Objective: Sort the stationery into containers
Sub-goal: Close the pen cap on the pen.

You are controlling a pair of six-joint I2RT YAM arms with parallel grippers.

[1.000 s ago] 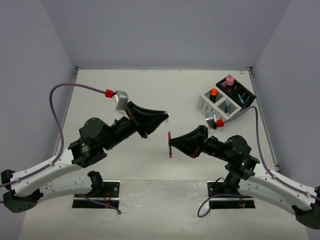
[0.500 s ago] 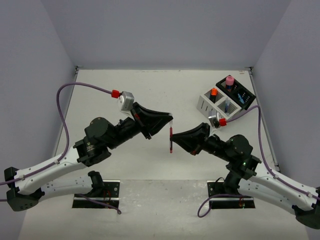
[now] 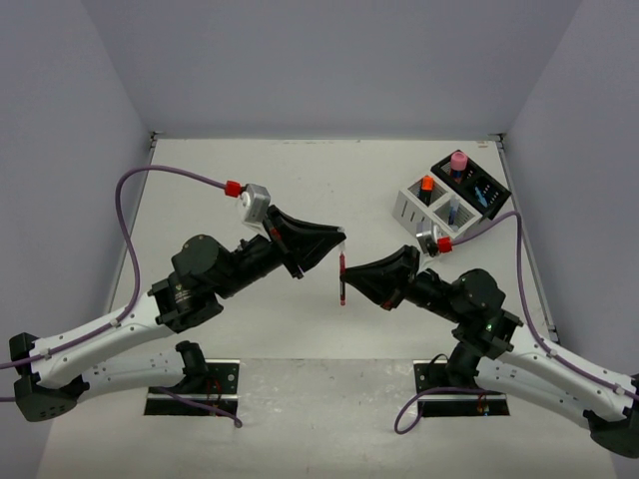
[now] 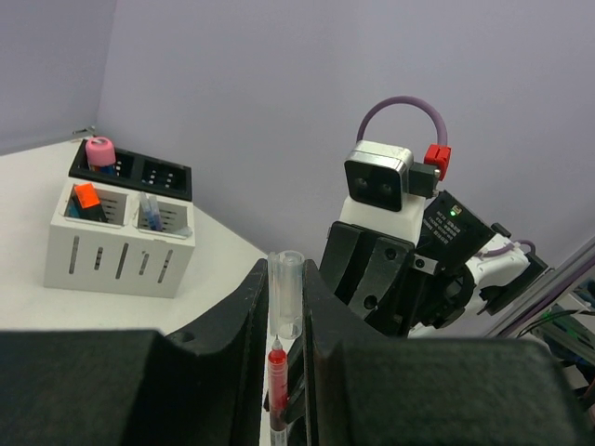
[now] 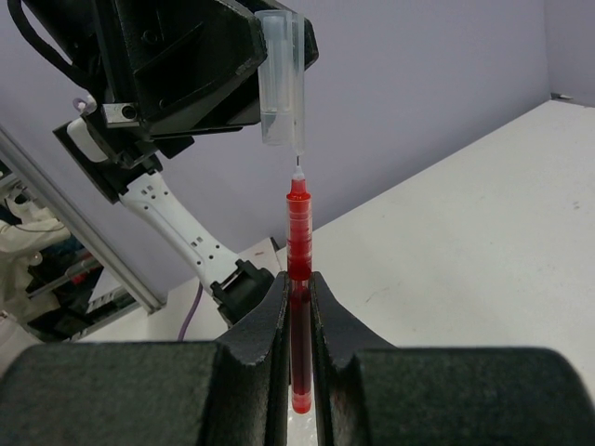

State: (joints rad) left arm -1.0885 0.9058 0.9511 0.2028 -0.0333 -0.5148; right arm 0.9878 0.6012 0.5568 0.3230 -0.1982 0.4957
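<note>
While the left gripper [image 3: 339, 238] pinches a clear pen cap [image 4: 285, 288], the right gripper [image 5: 297, 290] clamps a red pen [image 5: 297, 232] upright below, its fine tip right at the cap.

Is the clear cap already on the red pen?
No, the clear cap sits just beyond the bare tip of the red pen.

Left claw [image 3: 340, 240] and right claw [image 3: 346, 282] face each other, both clamped.
</note>
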